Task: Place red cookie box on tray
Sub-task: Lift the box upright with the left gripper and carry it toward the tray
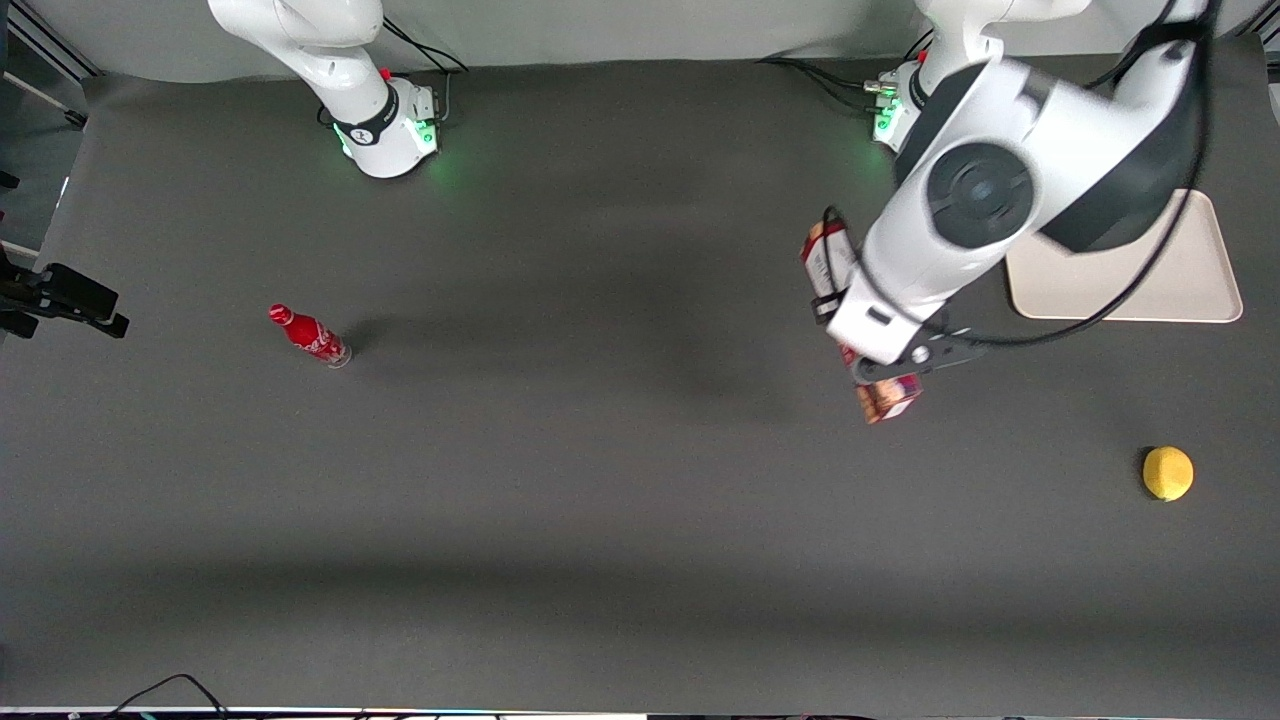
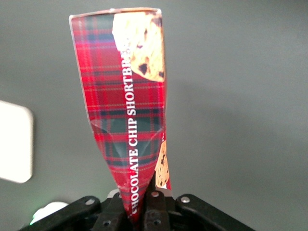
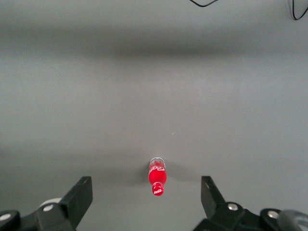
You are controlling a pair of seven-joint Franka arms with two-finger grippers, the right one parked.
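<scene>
1. The gripper [image 1: 868, 352] hung above the table [image 1: 600, 520], clamped on the cookie box [image 1: 888, 397], near the tray [image 1: 1195, 285] but not over it.
2. The tray lay toward the working arm's end.
3. A lemon [image 1: 1167, 473] sat nearer the front camera than the tray.
4. A bottle [image 1: 309, 335] lay toward the parked arm's end.

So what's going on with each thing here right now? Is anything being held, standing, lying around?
red cookie box: held up off the table, pinched and dented at one end.
gripper: shut on the box, above the table, beside the tray.
tray: flat on the table, nothing seen on it, partly hidden by the arm.
red bottle: standing upright, toward the parked arm's end.
lemon: resting on the table, nearer the front camera than the tray.
</scene>
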